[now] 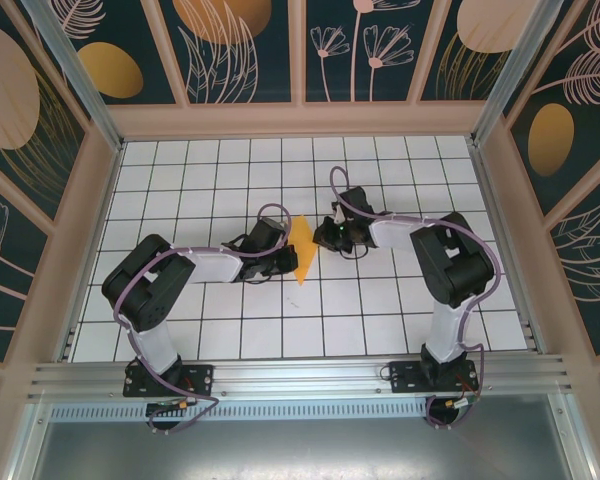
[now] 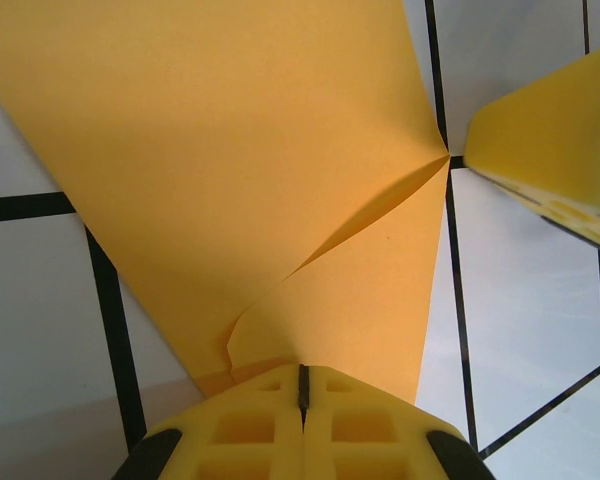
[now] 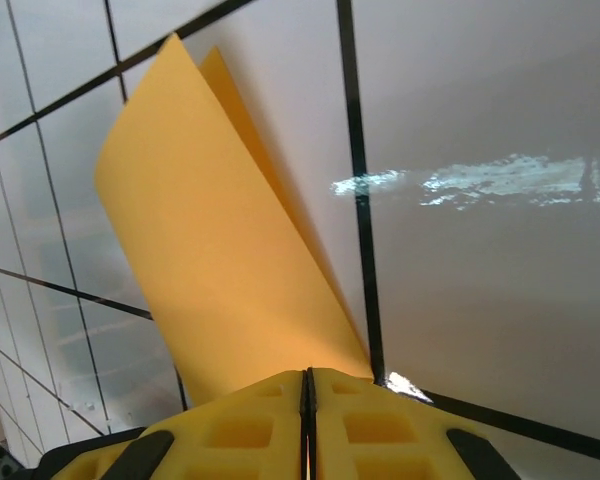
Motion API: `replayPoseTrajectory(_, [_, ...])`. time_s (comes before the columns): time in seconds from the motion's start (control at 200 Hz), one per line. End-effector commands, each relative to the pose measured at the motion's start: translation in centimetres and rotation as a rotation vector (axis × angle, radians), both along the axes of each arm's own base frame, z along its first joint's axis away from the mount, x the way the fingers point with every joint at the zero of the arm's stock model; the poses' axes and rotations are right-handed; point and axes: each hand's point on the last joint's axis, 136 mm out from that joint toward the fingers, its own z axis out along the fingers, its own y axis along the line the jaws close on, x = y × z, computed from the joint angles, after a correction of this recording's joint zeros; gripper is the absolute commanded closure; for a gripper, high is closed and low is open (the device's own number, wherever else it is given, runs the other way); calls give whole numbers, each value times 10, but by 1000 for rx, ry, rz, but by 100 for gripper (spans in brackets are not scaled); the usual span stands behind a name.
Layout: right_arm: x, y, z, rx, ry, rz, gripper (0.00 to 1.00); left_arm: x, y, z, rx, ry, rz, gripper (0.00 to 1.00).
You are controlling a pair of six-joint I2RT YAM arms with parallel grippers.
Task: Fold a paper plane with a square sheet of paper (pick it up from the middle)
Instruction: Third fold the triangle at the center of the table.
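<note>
From above, the paper sits near the middle of the white gridded desk. It appears as a narrow orange shape, pointed at its far and near ends, running roughly away from the arms. The left gripper meets the paper's left edge and the right gripper meets its right edge near the far point. Both arms reach inward, so the paper lies between the two grippers. From this height it is not possible to tell how either pair of fingers stands.

In the left wrist view, the yellow fingers are pressed together, with only a thin dark seam between them. They are clamped on the near edge of the paper, which rises out of them and spreads wide across the upper frame. A crease runs from near the fingertips up to a pinched point at the right edge, and one flap overlaps another there. A yellow finger of the right gripper sits just beside that pinched point. Black grid lines show on the desk beneath.

In the right wrist view, the fingers are slightly open at a corner of the paper. The paper stands up from them as two layers that fan slightly apart at the top, tilted to the left. A bright glare patch lies on the desk to the right.
</note>
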Motion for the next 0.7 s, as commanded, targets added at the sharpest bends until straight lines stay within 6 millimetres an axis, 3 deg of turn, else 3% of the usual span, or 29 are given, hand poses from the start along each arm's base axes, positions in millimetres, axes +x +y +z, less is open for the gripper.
replayPoseTrajectory(0.0, [-6, -2, -17, -33, 37, 11, 87, -21, 30, -31, 133, 89, 21, 100])
replayPoseTrajectory(0.315, [5, -7, 19, -63, -64, 22, 71, -19, 29, -25, 123, 72, 24, 100])
replayPoseTrajectory(0.45, [7, -11, 15, -87, -68, 20, 68, -13, 26, -12, 104, 41, 29, 95])
replayPoseTrajectory(0.61, [6, 0, 12, -37, -50, 51, 67, -4, 23, 10, 83, -13, 39, 87])
replayPoseTrajectory(0.696, [5, 2, 12, -26, -47, 53, 67, 0, 22, 24, 71, -46, 44, 78])
